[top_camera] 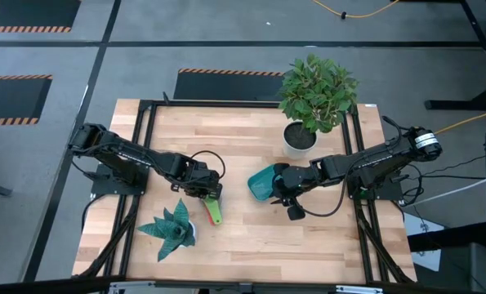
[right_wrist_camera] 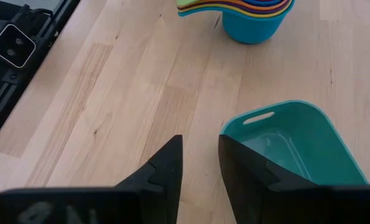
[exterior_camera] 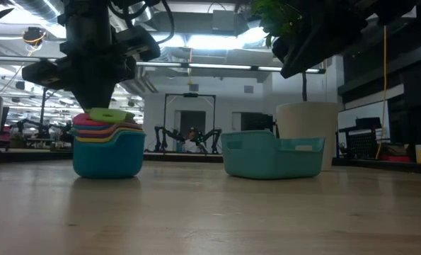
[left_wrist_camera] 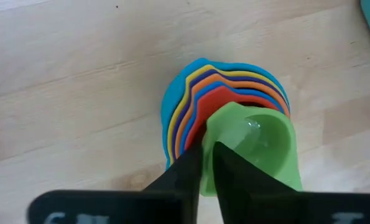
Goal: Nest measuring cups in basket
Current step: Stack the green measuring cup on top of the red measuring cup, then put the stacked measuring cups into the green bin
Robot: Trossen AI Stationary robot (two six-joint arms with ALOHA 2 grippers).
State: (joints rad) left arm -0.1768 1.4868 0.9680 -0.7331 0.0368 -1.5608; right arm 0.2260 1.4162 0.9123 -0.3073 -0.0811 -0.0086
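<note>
My surface [top_camera: 251,245] is a pale butcher-block wooden top framed by black rails, sitting on a grey floor with orange-and-black hazard stripes at the upper left of the high view. In the low view the room behind is a bright workshop with ceiling lights and more dark robot arms in the far middle.

The measuring cups [exterior_camera: 107,145] stand nested in one stack at the left of the low view, light blue outermost, then yellow, dark blue, orange and red rims, with the green cup [left_wrist_camera: 256,146] on top. My left hand [left_wrist_camera: 208,163] is over that stack, its fingers nearly together at the green cup's rim. In the high view the stack is mostly hidden under this hand; only the green handle and a bit of red show.

The teal basket [exterior_camera: 272,154] sits at centre-right, well apart from the stack. My right hand [right_wrist_camera: 200,155] hangs just beside its near wall, fingers a little apart, gripping nothing.

A white pot with a leafy plant [top_camera: 316,94] stands behind the basket; a teal spiky plant [top_camera: 171,229] lies at lower left. The mid blue cup I cannot make out.
</note>
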